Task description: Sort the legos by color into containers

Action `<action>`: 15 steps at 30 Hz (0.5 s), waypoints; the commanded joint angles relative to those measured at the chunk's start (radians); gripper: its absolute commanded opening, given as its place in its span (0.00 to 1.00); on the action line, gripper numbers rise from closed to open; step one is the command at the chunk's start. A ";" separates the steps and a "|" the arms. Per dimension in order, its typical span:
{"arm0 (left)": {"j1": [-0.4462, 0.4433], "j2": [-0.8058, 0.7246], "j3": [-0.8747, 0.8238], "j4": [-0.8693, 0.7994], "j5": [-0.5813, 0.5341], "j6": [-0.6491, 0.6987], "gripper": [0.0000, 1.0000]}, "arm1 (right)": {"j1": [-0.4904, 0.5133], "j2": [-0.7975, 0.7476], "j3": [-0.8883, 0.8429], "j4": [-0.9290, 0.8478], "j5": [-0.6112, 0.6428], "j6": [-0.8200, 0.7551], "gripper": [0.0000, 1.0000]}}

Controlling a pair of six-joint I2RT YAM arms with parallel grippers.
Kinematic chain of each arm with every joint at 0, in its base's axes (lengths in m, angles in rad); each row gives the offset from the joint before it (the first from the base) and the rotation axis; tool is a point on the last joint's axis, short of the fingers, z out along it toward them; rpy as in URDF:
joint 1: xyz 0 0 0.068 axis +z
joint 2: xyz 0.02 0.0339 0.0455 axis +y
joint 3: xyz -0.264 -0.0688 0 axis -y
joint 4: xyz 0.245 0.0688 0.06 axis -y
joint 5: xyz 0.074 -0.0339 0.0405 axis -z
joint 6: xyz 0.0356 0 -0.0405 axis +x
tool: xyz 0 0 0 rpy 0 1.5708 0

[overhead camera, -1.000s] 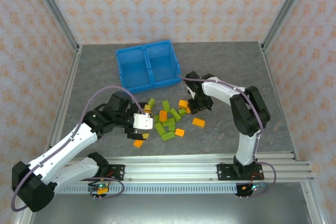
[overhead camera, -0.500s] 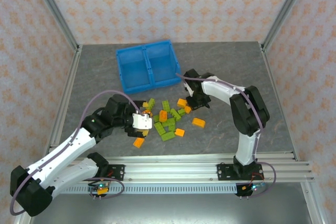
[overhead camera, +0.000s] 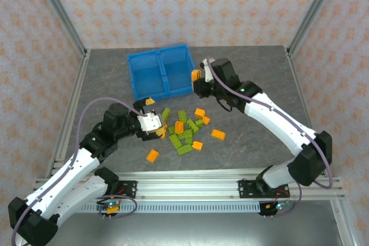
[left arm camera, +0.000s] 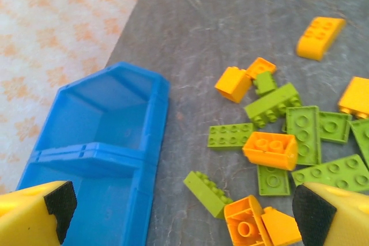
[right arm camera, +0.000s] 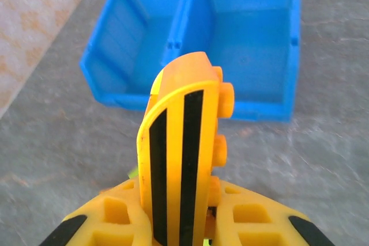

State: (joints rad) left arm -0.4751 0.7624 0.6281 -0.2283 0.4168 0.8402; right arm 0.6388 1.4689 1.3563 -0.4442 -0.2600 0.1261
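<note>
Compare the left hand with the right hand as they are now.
The left hand is open and empty; the right hand is shut on an orange brick. The left hand hangs by the loose legos; the right hand is beside the blue bin. Both are tipped in yellow.

the left arm (overhead camera: 81,156) bends at the elbow and reaches in from its base. the left claw (overhead camera: 153,119) hangs wide open on the near side of the blue bin (overhead camera: 173,91). the right arm (overhead camera: 277,122) stretches long. the right claw (overhead camera: 198,78) is clamped on an orange brick (right arm camera: 183,136), just beside the bin's right wall.
</note>
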 commanded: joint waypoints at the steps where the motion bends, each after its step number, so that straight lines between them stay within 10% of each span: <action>1: 0.017 0.003 0.027 0.070 -0.051 -0.119 1.00 | -0.001 0.179 0.137 0.078 -0.001 0.071 0.21; 15: 0.020 0.014 0.026 0.024 -0.110 -0.098 1.00 | -0.010 0.940 0.911 -0.208 0.150 0.085 0.21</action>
State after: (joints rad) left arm -0.4618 0.7650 0.6285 -0.1997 0.3202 0.7486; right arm 0.6357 2.2986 2.0796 -0.5411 -0.1413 0.1871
